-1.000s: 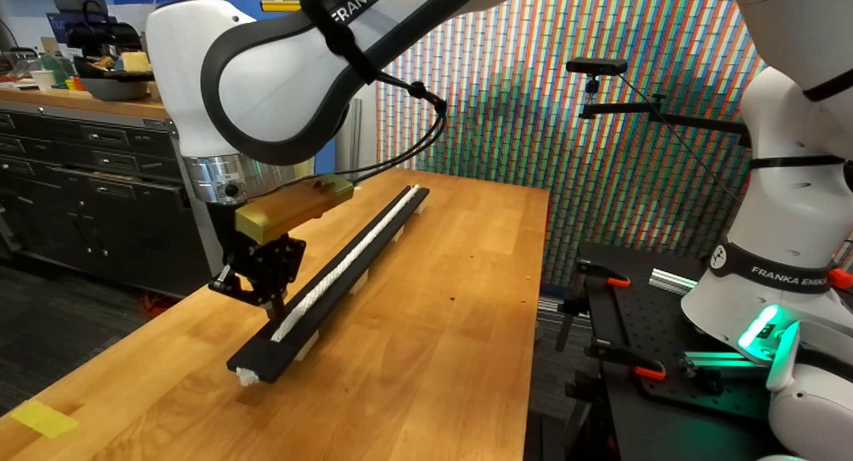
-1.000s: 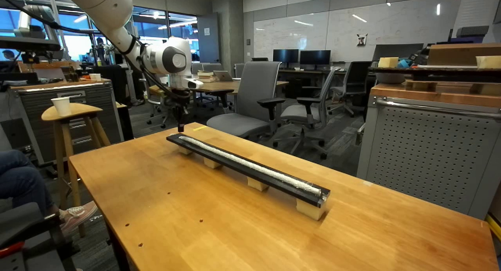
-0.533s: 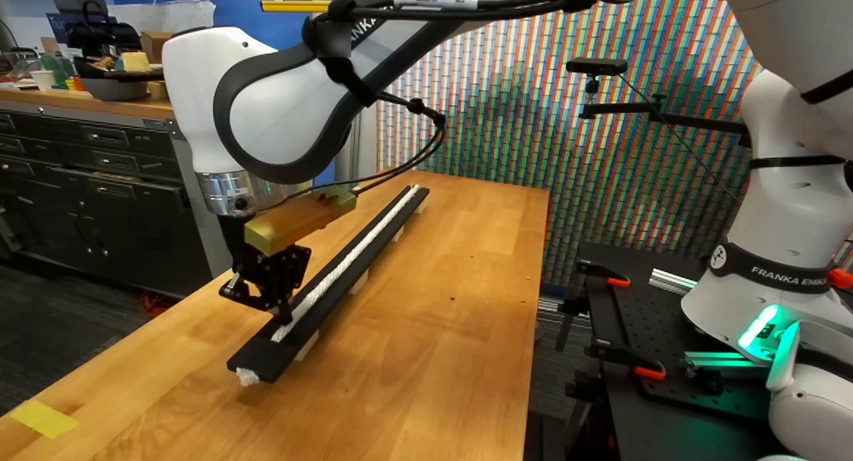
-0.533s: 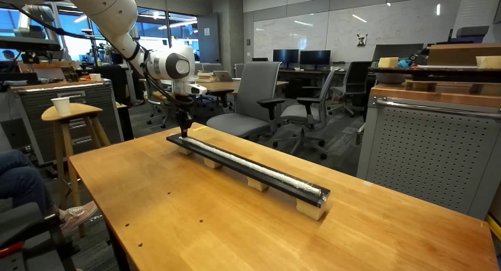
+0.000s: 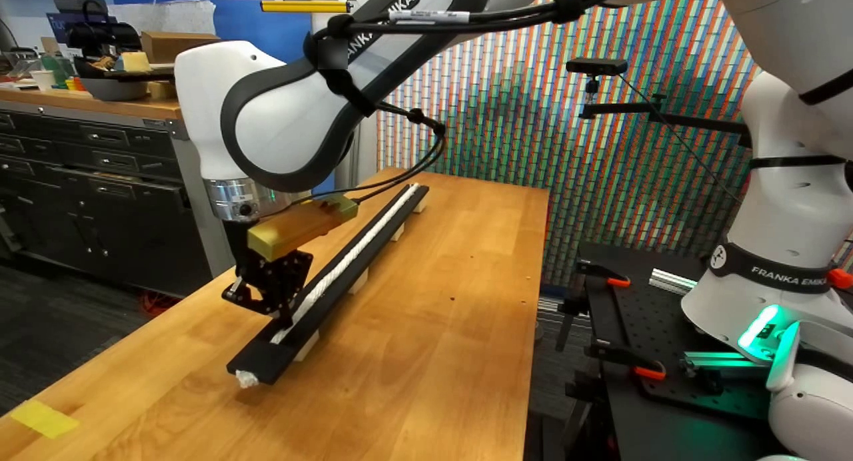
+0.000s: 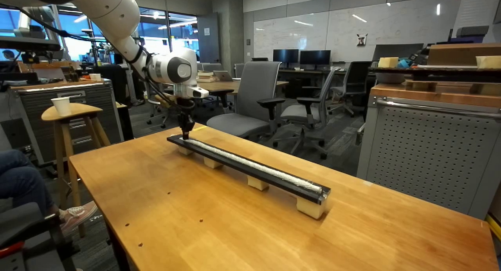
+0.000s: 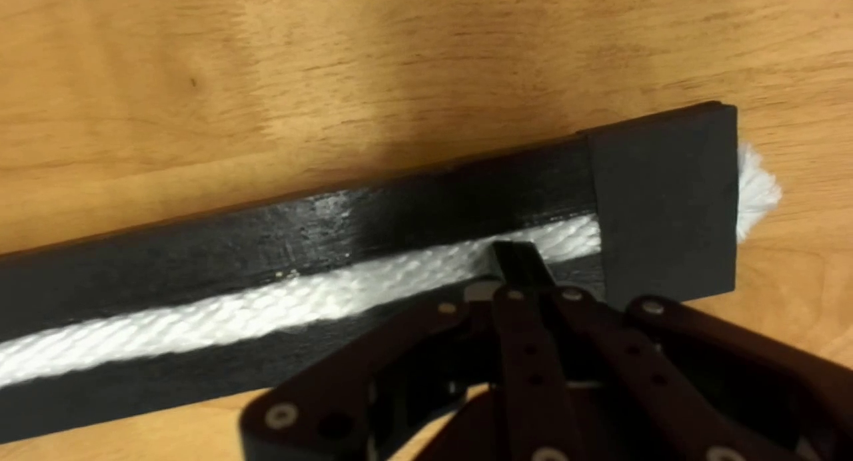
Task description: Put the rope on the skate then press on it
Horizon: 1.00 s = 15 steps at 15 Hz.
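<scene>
If we press past the end block (image 6: 184, 150), the overhanging end may dip and tip the skate (image 7: 200, 261); off-centre force may roll the rope (image 7: 320, 296), laid lengthwise along the skate, sideways. Our pincer (image 7: 516, 251) is fully clenched, grasping nothing; it appears to touch the rope near that end.
</scene>
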{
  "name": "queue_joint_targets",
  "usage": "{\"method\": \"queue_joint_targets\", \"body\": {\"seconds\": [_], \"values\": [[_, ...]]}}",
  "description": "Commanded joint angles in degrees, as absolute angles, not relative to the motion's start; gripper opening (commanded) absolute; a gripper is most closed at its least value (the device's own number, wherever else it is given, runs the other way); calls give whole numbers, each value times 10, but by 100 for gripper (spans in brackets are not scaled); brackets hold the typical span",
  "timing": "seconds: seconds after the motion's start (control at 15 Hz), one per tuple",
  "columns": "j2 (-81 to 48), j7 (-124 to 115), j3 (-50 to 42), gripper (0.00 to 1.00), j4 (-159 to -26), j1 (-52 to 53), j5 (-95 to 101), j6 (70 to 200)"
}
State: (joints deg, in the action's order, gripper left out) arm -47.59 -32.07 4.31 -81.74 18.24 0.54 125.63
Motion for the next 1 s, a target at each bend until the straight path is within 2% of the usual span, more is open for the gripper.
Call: {"method": "queue_joint_targets", "body": {"seconds": [0.0, 0.93], "values": [[-470, -307, 38, 0, -848, 181, -11, 1293], [-380, -316, 23, 0, -978, 179, -9, 1401]]}}
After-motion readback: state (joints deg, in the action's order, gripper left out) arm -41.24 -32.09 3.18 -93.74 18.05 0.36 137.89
